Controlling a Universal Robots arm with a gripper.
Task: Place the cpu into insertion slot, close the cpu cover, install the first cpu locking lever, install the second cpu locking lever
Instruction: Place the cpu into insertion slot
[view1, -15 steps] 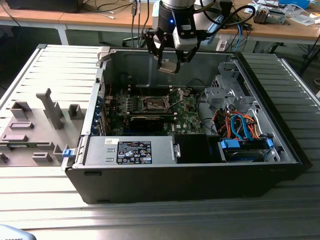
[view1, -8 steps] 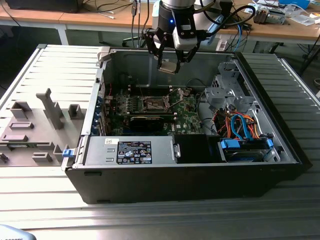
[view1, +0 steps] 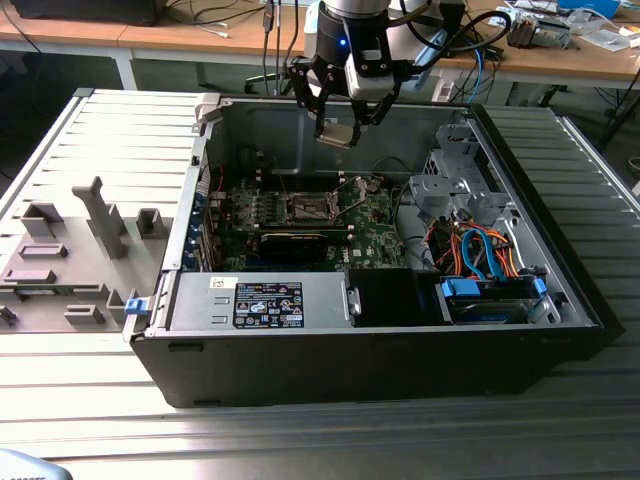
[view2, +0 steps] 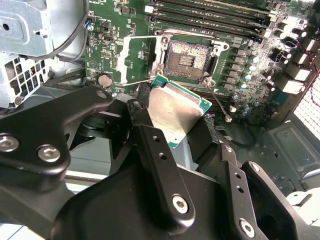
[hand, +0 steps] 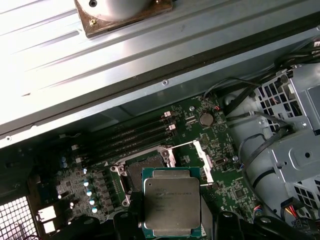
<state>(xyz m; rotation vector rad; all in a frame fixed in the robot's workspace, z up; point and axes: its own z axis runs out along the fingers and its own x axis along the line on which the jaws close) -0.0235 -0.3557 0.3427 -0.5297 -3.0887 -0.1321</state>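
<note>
A: Exterior view?
B: The hand (view1: 340, 122) is clamped on the cpu (view1: 337, 135), high above the insertion slot (view1: 305, 207). The sticker (view1: 268, 304) has print I can't make out.
A: Second wrist view?
B: The cpu (view2: 177, 112) is near the bare insertion slot (view2: 189, 56), and the cpu cover (view2: 136, 59) is flipped open.
A: First wrist view?
B: Faint print on the cpu (hand: 171, 200).

A ribbed grey metal tabletop (view1: 320, 440) of long parallel slats spans the foreground and runs on along both sides in the exterior view. In the first wrist view its slats (hand: 60, 55) glare under bright light. On the exterior view's left, a set of grey plastic holders (view1: 70, 260) stands on it. Behind, a long light-brown wooden desk (view1: 180, 40) crosses the back of the room on a white leg (view1: 125, 70), with dark cables (view1: 268, 40) hanging over its edge and loose clutter (view1: 560, 25) piled at the exterior view's right. Beneath the desk lies dark floor (view1: 60, 75).
</note>
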